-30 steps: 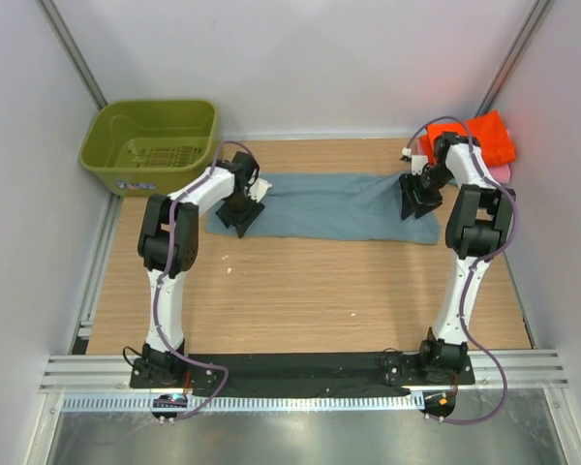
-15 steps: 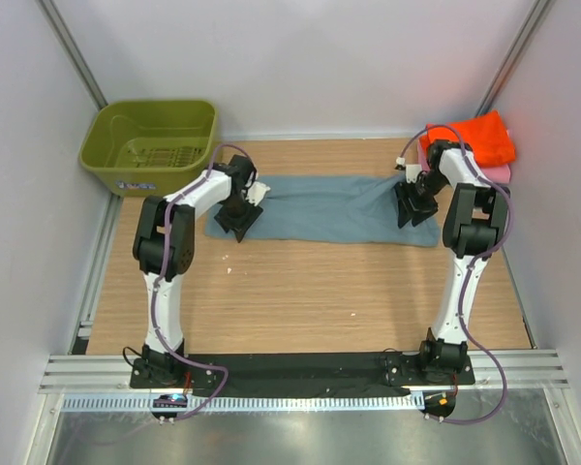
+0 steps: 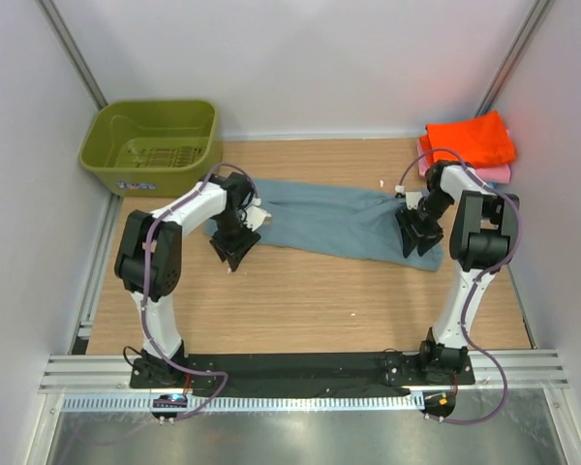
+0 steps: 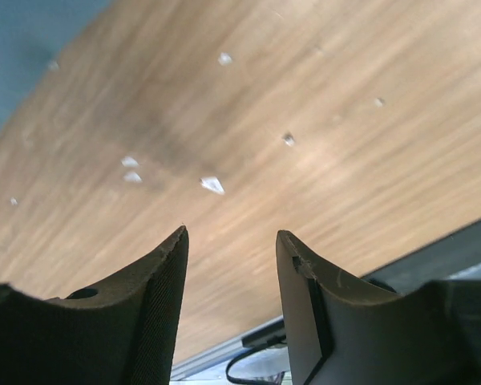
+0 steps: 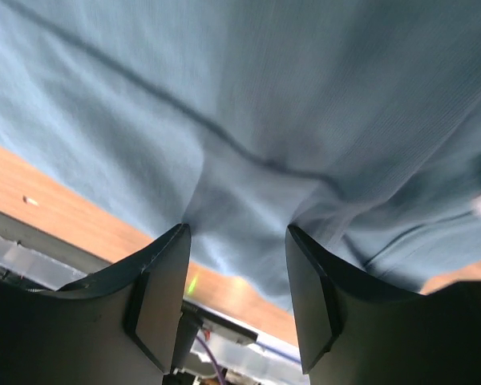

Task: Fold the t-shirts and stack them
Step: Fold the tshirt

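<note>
A large dusty blue-grey t-shirt (image 3: 329, 221) lies spread across the middle of the table, its right end slanting toward the near side. My right gripper (image 3: 418, 238) stands on that right end. In the right wrist view it (image 5: 236, 230) is open, both fingertips (image 5: 176, 241) pressed into the puckered blue cloth (image 5: 248, 120). My left gripper (image 3: 234, 250) is at the shirt's near left corner. It (image 4: 231, 237) is open over bare wood, with only a strip of blue cloth (image 4: 16, 48) at the picture's top left. A folded orange t-shirt (image 3: 470, 140) lies on a pink one (image 3: 499, 174) at the back right.
An olive-green plastic basket (image 3: 153, 145) stands off the table's back left corner. Small white flecks (image 4: 212, 185) dot the wood near the left gripper. White walls close in the sides, and a black strip (image 3: 300, 368) runs along the near edge by the arm bases.
Both grippers have moved toward the near side. The shirt's right end has slid that way with the right gripper, so the shirt now lies slanted. The left gripper has narrowed slightly.
</note>
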{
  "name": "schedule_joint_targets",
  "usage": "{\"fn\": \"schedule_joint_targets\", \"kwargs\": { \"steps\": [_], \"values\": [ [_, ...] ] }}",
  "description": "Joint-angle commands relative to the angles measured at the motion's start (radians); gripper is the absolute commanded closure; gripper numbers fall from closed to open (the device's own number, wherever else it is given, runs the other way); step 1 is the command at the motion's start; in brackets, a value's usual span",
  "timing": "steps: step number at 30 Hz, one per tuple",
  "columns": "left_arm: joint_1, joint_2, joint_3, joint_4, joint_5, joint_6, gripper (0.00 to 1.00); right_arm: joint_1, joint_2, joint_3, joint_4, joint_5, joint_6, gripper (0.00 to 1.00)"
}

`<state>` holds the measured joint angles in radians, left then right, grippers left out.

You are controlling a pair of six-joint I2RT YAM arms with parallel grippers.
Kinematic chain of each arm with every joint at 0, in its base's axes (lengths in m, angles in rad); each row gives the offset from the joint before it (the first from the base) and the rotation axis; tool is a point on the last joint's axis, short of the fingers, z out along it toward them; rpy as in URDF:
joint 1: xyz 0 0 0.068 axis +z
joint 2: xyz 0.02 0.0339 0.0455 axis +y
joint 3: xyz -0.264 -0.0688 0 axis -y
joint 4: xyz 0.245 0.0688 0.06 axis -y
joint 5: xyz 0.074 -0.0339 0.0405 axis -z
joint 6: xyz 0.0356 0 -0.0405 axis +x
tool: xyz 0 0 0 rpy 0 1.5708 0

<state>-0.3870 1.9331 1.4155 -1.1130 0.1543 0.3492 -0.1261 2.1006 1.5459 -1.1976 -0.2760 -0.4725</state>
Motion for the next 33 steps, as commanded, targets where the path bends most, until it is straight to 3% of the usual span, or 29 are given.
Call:
{"fn": "schedule_joint_targets", "kwargs": {
  "steps": [1,6,10,13,21,33],
  "values": [
    [-0.004,-0.094,0.01,-0.051,0.056,0.017,0.51,0.003,-0.115,-0.035,-0.031,0.037,-0.02,0.43],
    [-0.004,-0.128,0.138,0.01,-0.021,0.014,0.51,0.003,-0.189,0.061,-0.036,0.057,-0.032,0.42],
    [-0.009,-0.085,0.207,0.071,-0.131,0.037,0.5,0.003,-0.162,0.323,-0.037,0.021,-0.009,0.41],
    [-0.029,-0.046,0.194,0.145,-0.223,0.047,0.51,0.019,-0.07,0.498,-0.025,0.0,0.029,0.41],
    [0.033,0.05,0.16,0.265,-0.188,-0.052,0.52,0.091,0.244,0.882,-0.115,-0.018,-0.003,0.44],
    [0.076,0.112,0.119,0.312,-0.13,-0.113,0.52,0.126,0.32,0.875,-0.109,-0.043,-0.005,0.44]
  ]
}}
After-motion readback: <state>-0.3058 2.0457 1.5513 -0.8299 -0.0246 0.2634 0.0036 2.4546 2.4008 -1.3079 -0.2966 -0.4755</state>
